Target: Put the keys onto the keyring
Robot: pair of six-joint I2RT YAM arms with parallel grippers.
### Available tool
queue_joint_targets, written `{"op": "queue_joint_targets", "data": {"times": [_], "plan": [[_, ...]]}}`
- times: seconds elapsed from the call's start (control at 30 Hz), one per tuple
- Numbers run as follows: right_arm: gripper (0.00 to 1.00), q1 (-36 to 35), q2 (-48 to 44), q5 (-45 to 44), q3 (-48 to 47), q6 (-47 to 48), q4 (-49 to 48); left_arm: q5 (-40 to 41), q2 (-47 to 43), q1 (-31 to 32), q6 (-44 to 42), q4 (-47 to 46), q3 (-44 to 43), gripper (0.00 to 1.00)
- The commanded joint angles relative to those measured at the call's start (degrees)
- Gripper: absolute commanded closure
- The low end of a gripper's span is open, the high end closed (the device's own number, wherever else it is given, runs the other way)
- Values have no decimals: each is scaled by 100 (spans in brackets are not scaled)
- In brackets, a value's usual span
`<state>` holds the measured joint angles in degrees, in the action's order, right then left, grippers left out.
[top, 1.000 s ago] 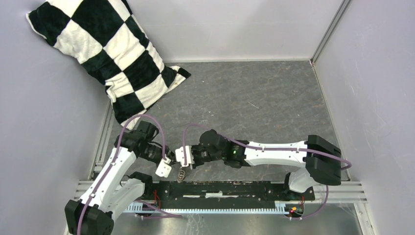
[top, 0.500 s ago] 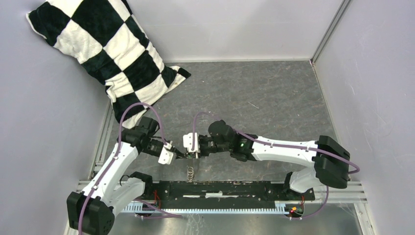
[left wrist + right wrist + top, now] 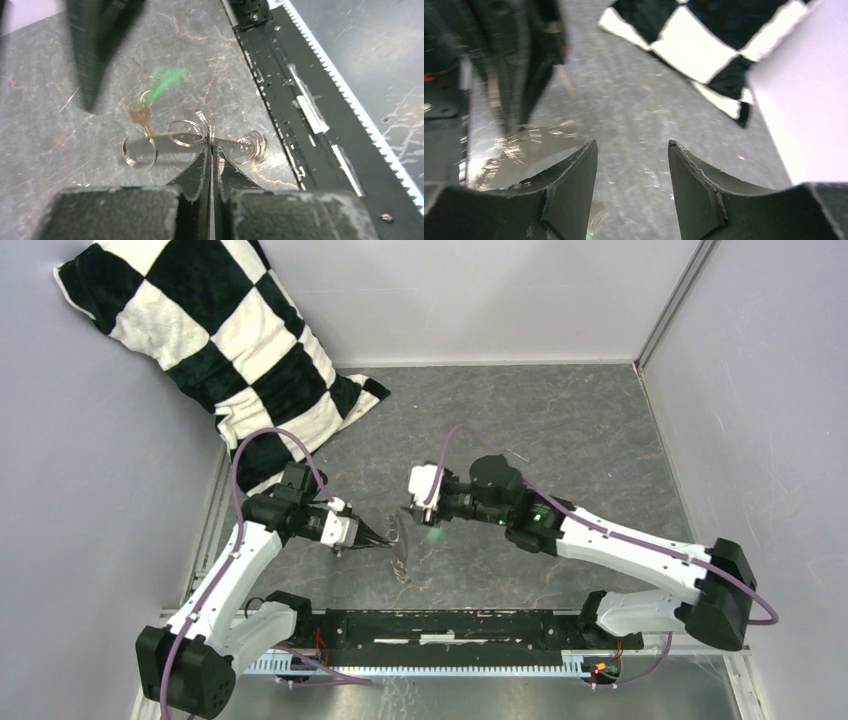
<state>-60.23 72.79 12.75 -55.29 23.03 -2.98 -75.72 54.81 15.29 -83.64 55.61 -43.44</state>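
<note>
Keys [image 3: 141, 115] number one as far as the views show: a small brownish metal blade with a blurred bright green tag [image 3: 167, 79] at its head. It sits a little beyond the left gripper [image 3: 211, 150] and off to that gripper's left in the wrist view. It is threaded onto the keyring by a small ring.

Nearest of all, on the near side of the left gripper, runs one black rail [image 3: 280, 90] with a toothed white edge. The left gripper has its two fingers pressed tight together on the thin wire of the keyring [image 3: 401, 545], pinching it at its rim. There is one keyring, a large thin silvery-grey loop, seen almost edge-on from the wrist and as a narrow grey oval from above, just past the left gripper's tips. Three small rings [image 3: 140, 152] show strung along it, two to the left of the pinch and one coiled cluster to the right.

Beyond the left gripper and just past the loop is the right gripper [image 3: 631, 147], its fingers spread apart with nothing between them.

Farthest from the left gripper, at the back corner of the grey table [image 3: 560, 440], one black-and-white chequered pillow [image 3: 200, 330] leans against the wall.
</note>
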Motion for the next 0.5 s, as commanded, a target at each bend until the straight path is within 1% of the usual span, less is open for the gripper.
{"op": "queue_joint_targets", "data": {"times": [0.0, 0.1, 0.27, 0.37, 0.47], "plan": [[41, 255, -557, -405, -443, 21, -228, -566, -14, 22, 815, 35, -59, 98], [42, 260, -717, 15, -294, -271, -261, -634, -11, 9, 986, -118, -34, 98], [42, 254, -886, 175, 120, -742, -481, -673, -22, 1, 1209, -267, 8, 98], [41, 266, -930, -245, 371, -875, -464, -534, -27, -27, 1224, -293, 43, 98], [40, 405, -815, -825, 560, -1010, -202, -375, -14, -154, 1588, -679, 164, 98]]}}
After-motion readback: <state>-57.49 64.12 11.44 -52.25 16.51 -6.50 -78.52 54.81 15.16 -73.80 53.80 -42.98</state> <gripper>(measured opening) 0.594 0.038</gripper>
